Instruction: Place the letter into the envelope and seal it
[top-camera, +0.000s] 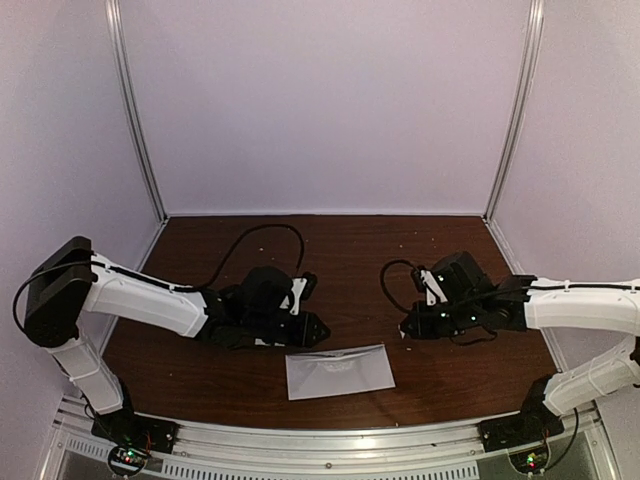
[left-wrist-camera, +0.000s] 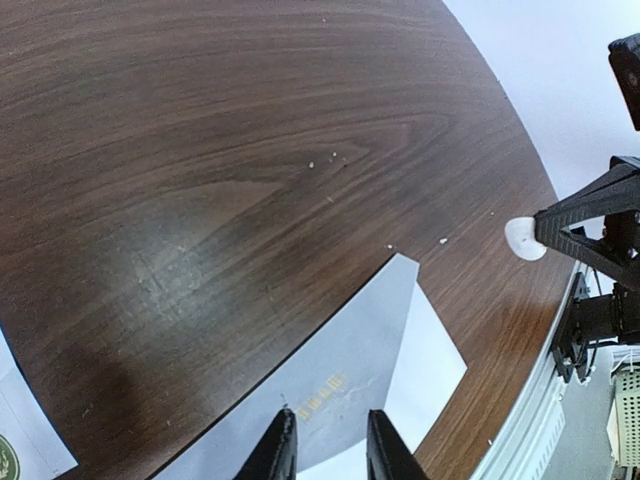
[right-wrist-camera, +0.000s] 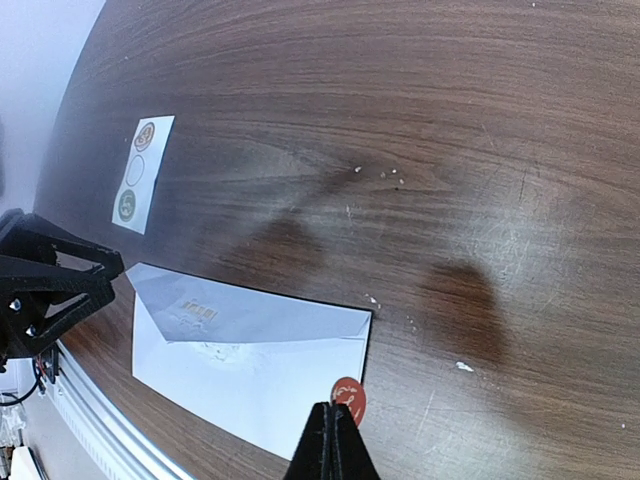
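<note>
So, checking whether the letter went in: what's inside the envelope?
The envelope lies flat on the table with its flap folded down, so its inside is covered. Only the outer paper shows; any letter within is hidden.

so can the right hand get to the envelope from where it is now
Probably yes: the right hand, shut on a red sticker, hangs right by the envelope's near corner with nothing between them. The left hand sits over the other end, so that side looks crowded.
</note>
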